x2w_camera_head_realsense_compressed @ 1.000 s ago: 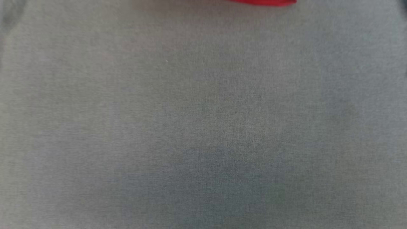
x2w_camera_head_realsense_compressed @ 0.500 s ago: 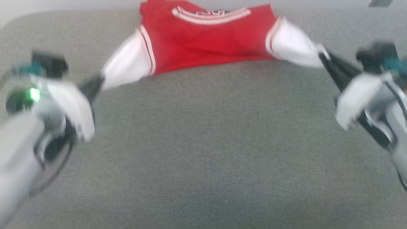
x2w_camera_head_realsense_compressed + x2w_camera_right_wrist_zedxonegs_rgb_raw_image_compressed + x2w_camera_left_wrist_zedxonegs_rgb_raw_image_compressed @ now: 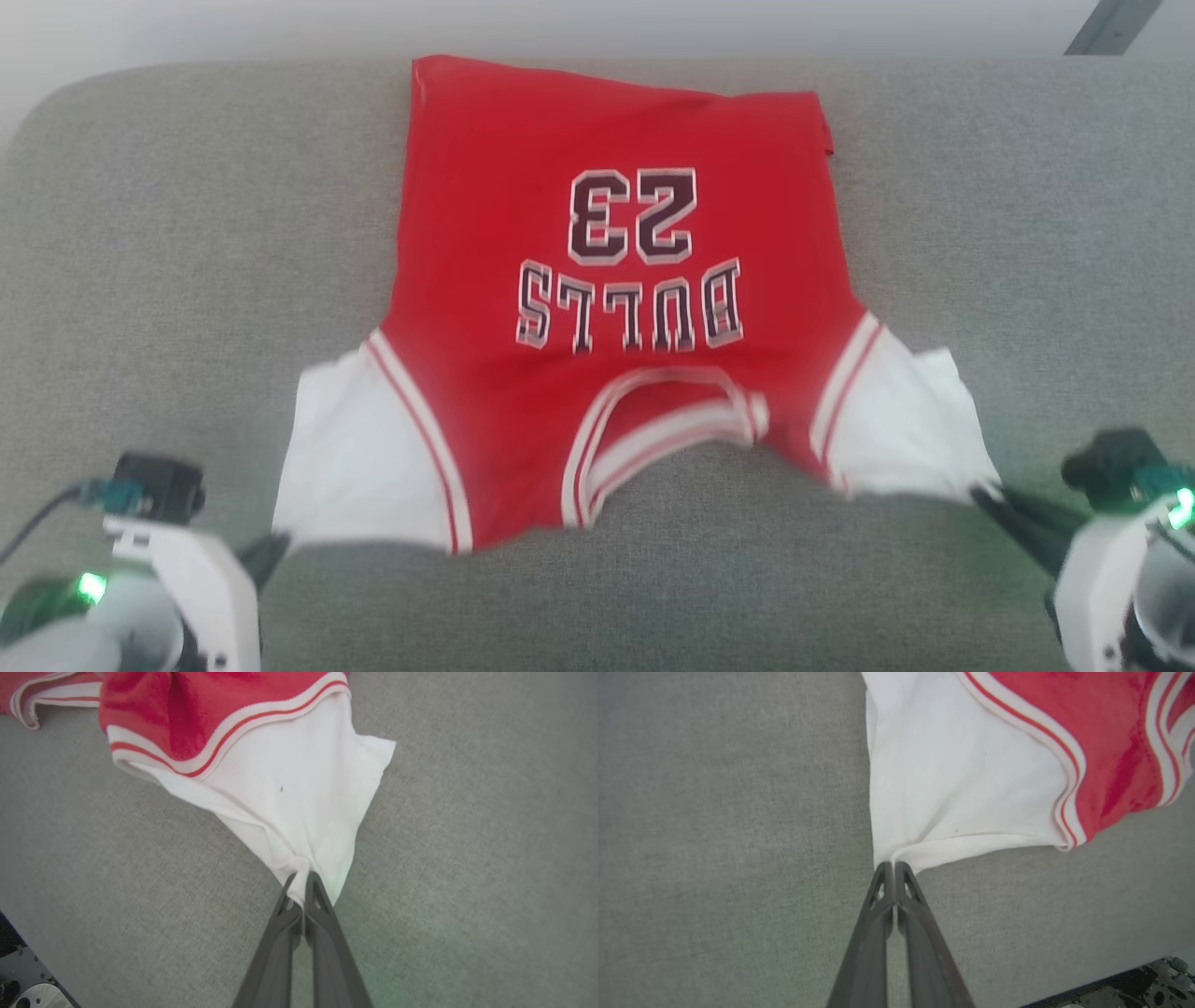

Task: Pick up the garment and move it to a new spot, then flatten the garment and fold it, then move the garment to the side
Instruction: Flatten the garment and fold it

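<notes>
1. Grey woven fabric covers the table (image 3: 187,233), and both tools sit by its near edge, one toward each near corner.
2. The left tool (image 3: 893,868) is closed, its two dark fingers pinching the outer corner of the left sleeve (image 3: 359,457), which is white and drawn to a point at the fingertips.
3. The right tool (image 3: 304,879) is closed too, clamped on a bunched corner of the right sleeve (image 3: 901,420), also white.
4. Between the tools, the garment (image 3: 467,280) lies spread across the middle of the table, front side up, shoulders toward the near edge.
5. Its collar (image 3: 653,434), trimmed in red and white stripes, gapes open just beyond the near edge of the cloth.
6. Farther on, the dark lettering (image 3: 630,303) outlined in white reads "BULLS", then "23", upside down in the head view.
7. The hem (image 3: 616,79) lies by the far edge of the table, its left corner reaching closest to that edge.
</notes>
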